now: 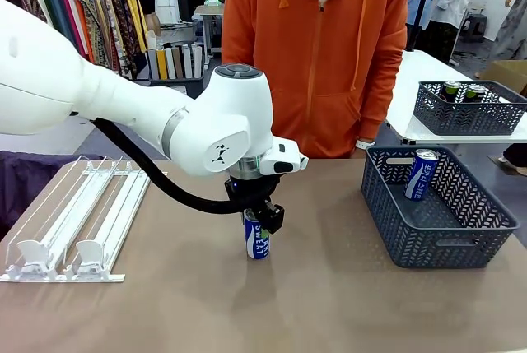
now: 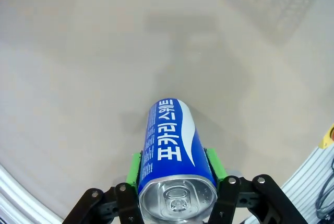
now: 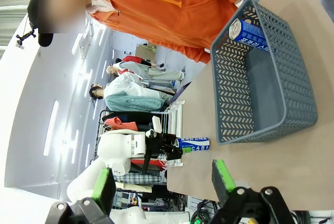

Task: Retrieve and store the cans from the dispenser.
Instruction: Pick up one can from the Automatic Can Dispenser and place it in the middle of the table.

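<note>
A blue can with white lettering is upright at the middle of the table, its base at the tabletop. My left gripper comes down over it and is shut on it. In the left wrist view the green pads press both sides of the can below its silver top. The white dispenser lies at the left with its lanes bare. A second blue can leans inside the grey basket at the right. My right gripper is open in the air with nothing between its fingers.
A person in an orange hoodie stands at the far edge. Another dark mesh basket with two dark cans sits on a white table at the back right. Bare tabletop lies between the can and the basket.
</note>
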Motion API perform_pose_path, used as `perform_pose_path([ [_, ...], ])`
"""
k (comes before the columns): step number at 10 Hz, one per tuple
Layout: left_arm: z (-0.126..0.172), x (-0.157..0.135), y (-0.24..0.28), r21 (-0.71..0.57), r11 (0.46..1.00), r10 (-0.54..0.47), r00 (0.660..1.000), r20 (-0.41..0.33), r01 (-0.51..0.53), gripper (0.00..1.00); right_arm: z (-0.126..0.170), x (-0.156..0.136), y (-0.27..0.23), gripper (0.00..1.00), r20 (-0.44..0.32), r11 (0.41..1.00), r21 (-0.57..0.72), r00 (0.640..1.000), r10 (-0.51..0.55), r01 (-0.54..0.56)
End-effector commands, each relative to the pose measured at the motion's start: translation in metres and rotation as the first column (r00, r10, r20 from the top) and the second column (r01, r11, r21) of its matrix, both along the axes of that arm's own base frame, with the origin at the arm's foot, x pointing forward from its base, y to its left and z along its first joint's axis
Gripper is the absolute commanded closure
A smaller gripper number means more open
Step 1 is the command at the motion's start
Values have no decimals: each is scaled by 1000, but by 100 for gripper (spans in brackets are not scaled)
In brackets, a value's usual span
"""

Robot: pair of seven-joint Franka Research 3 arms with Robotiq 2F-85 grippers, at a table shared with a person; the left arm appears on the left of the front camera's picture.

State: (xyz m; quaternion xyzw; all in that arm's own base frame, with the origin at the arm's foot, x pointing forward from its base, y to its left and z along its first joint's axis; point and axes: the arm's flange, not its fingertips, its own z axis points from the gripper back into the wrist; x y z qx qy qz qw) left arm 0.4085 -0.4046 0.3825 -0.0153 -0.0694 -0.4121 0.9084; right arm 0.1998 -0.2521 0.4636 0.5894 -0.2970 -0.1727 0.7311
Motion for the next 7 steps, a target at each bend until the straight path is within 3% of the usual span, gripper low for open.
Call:
perform_pose_path([
  [1,3,2,3,6,1000,-5,1000,25,5,25,3,3,-1,0,40,1000,4,999,-5,5],
  [2,4,2,4,3,1000,-3,1000,27,3,0,3,3,-1,0,40,1000,4,999,-5,5],
  [4,22,0,10,-20,1000,-4,999,44,5,0,3,3,-1,0,40,1000,4,999,-5,5],
  [7,146,-24,106,-222,975,57,990,126,-28,0,3,3,-1,0,40,1000,4,999,-5,5],
])
